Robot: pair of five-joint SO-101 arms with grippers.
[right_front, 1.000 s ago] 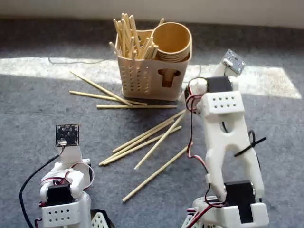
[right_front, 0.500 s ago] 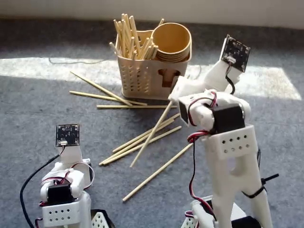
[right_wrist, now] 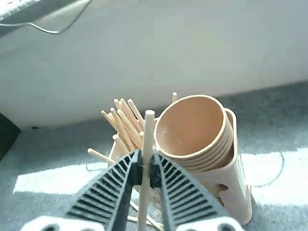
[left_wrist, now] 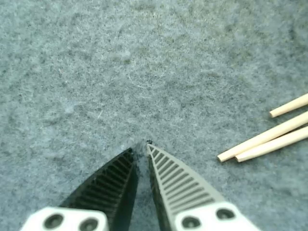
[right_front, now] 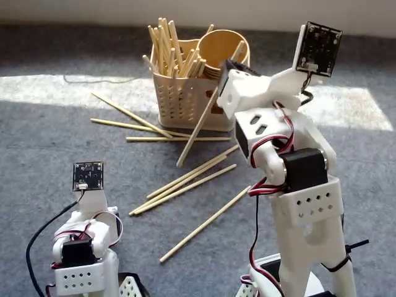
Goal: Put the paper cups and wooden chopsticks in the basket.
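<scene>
At lower left, the left claw point(left_wrist: 142, 154) is pinched to a narrow close, gripping nothing, just over the grey carpeted surface point(right_front: 43, 161). Loose wooden chopsticks point(right_front: 185, 179) lie scattered across the middle of the surface, several of them right in front of the basket point(right_front: 179, 102). The basket stands upright at the back, one side bristling with a bundle of chopsticks point(right_front: 167, 46), the other holding the paper cups point(right_front: 221, 49) (nested one inside another). At right, the right claw point(right_wrist: 143, 168) clamps a single chopstick point(right_front: 197, 130), tilted, in front of the basket, its upper end by the cups' rim.
</scene>
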